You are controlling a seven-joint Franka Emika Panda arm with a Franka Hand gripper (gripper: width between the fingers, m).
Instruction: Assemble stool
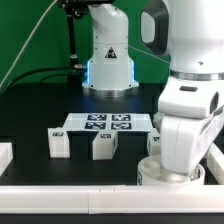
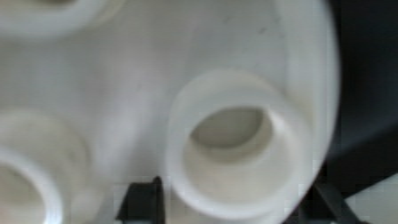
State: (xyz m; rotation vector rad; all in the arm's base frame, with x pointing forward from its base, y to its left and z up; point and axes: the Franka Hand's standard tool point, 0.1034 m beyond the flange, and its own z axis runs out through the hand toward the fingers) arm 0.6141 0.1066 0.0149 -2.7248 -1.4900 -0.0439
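Note:
The white round seat disc (image 2: 125, 90) fills the wrist view, sockets up. One hollow socket (image 2: 240, 140) sits between my two dark fingers (image 2: 157, 200), which lie against its sides. My gripper (image 2: 244, 205) is shut on that socket. In the exterior view the seat disc (image 1: 148, 170) lies at the front right under the arm's hand (image 1: 178, 140), which hides most of it. Three short white tagged legs stand on the black table: one (image 1: 60, 143) towards the exterior view's left, one (image 1: 104, 146) in the middle, one (image 1: 153, 143) partly behind the arm.
The marker board (image 1: 105, 122) lies flat behind the legs. A white border rail (image 1: 70, 190) runs along the front edge, another (image 1: 214, 165) along the exterior view's right. A white block (image 1: 5, 156) shows at the left edge. The robot base (image 1: 108, 65) stands at the back.

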